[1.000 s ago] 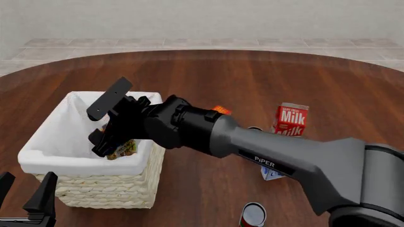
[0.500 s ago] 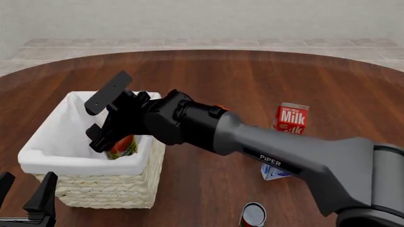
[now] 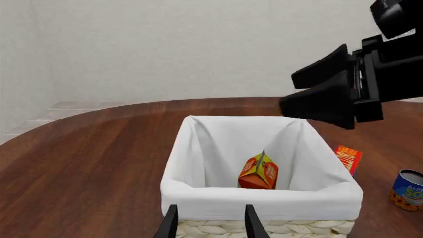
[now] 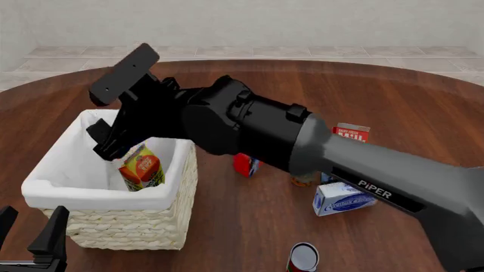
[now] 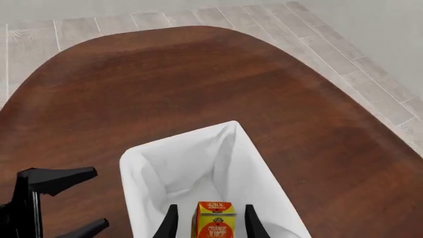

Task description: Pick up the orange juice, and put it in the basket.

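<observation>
Orange juice [image 4: 140,168] released, seemingly; hand [image 4: 112,107] higher.

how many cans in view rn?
2 certain: soup can at the table's near edge, blue can under the right arm, right of the basket. More may hide behind the arm.

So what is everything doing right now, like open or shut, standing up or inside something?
orange juice: upright inside the basket, nothing gripping it
basket: upright on the table, orange juice in it
right end effector: open, above the basket
left end effector: open, holding nothing, near the basket's front
milk carton: upright, partly hidden behind the right arm
</observation>
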`<action>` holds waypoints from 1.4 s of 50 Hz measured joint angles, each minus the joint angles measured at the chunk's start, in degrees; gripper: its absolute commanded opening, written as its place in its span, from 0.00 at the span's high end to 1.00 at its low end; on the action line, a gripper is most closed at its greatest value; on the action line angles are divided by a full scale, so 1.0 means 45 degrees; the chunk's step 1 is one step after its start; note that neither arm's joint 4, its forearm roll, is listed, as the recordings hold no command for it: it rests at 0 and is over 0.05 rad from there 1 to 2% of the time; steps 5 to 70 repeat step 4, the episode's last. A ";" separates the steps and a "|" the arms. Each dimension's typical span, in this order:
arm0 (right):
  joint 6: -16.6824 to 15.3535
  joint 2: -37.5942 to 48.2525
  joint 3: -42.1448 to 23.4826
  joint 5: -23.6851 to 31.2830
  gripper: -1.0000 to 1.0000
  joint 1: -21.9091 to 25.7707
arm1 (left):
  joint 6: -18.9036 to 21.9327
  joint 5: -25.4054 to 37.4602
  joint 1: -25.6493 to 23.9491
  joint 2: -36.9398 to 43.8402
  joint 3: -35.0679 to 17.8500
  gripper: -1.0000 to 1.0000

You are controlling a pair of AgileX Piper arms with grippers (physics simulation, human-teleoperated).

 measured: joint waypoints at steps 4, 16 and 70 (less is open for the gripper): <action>-0.0054 -0.0268 -0.0069 0.0074 0.00 0.0031 | 0.0000 0.0000 0.0000 0.0000 0.0000 0.00; -0.0054 -0.0268 -0.0069 0.0074 0.00 0.0031 | 0.0000 0.0000 0.0000 0.0000 0.0000 0.00; -0.0054 -0.0268 -0.0069 0.0074 0.00 0.0031 | 0.0000 0.0000 0.0000 0.0000 0.0000 0.00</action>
